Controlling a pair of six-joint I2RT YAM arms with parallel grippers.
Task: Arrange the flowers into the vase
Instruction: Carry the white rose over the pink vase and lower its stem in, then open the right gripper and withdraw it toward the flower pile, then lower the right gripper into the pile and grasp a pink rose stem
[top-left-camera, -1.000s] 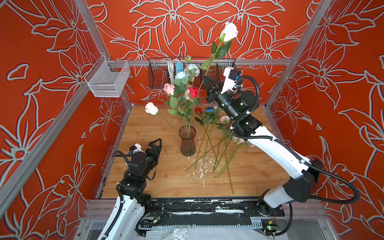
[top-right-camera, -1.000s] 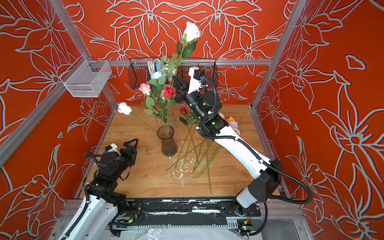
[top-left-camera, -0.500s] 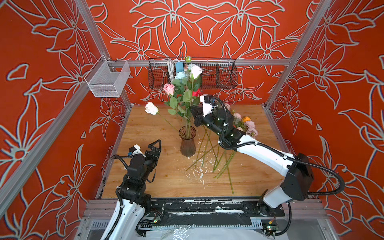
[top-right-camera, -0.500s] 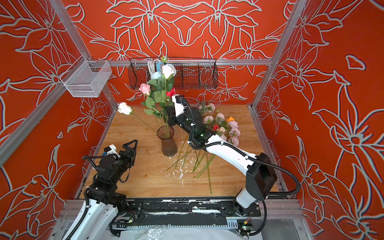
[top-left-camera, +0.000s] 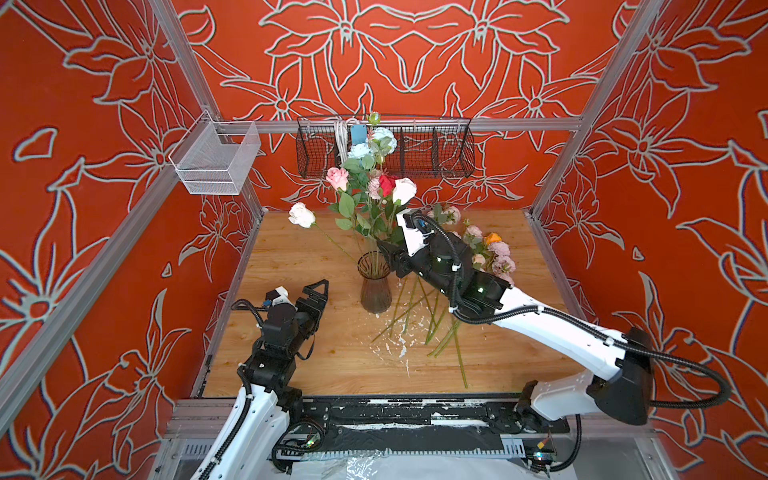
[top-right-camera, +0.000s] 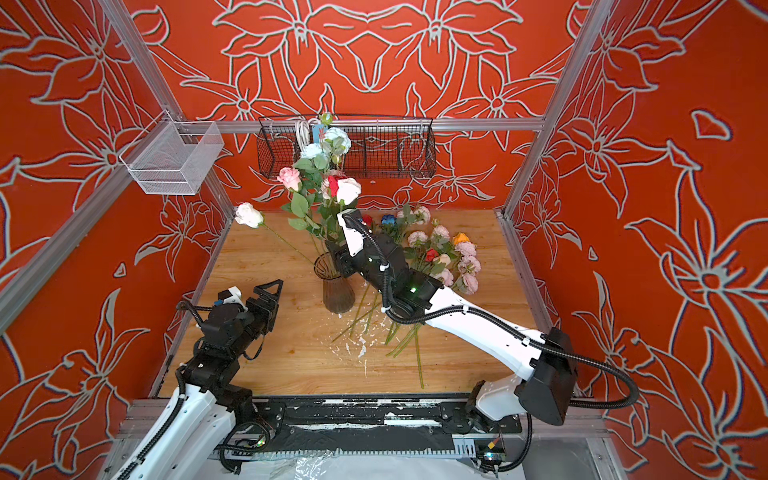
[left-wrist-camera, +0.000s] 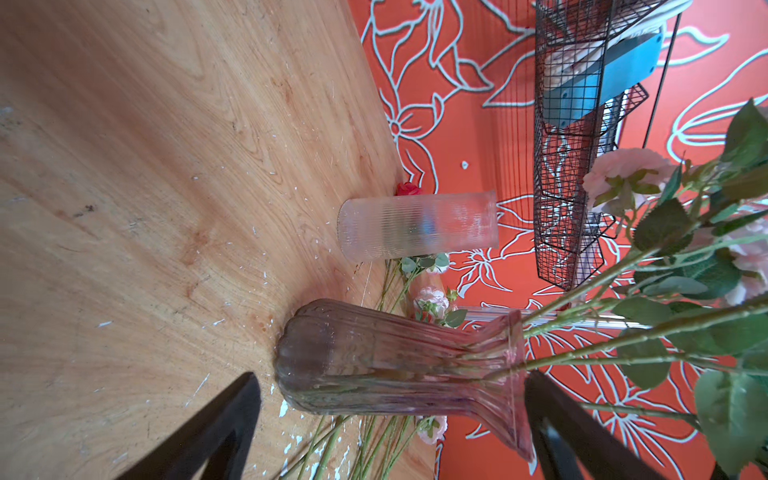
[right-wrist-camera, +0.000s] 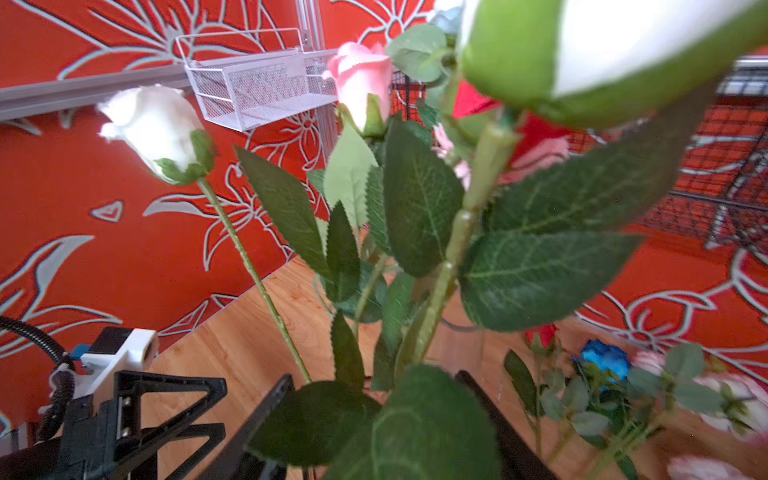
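Note:
The ribbed smoky vase (top-left-camera: 375, 286) (top-right-camera: 338, 286) (left-wrist-camera: 395, 361) stands mid-table and holds several flowers: a pink rose (top-left-camera: 337, 178), a red one (top-left-camera: 388, 183), pale blue heads (top-left-camera: 359, 150), a leaning white rose (top-left-camera: 301, 214) and an upright white rose (top-left-camera: 404, 190) (top-right-camera: 348, 190). My right gripper (top-left-camera: 384, 249) (right-wrist-camera: 374, 376) sits at the vase mouth, open, its jaws apart on either side of the upright white rose's stem (right-wrist-camera: 453, 257). More flowers (top-left-camera: 490, 249) (top-right-camera: 453, 253) lie on the table to the right. My left gripper (top-left-camera: 318, 291) (left-wrist-camera: 390, 378) is open, left of the vase and apart from it.
A black wire basket (top-left-camera: 384, 145) hangs on the back rail, a white mesh basket (top-left-camera: 216, 162) on the left rail. A clear ribbed glass (left-wrist-camera: 415, 226) stands behind the vase. Red walls and metal posts enclose the wooden table (top-left-camera: 291, 249).
The right arm came down from high up with the white rose, its stem went into the vase, and the jaws parted. The left arm barely moved.

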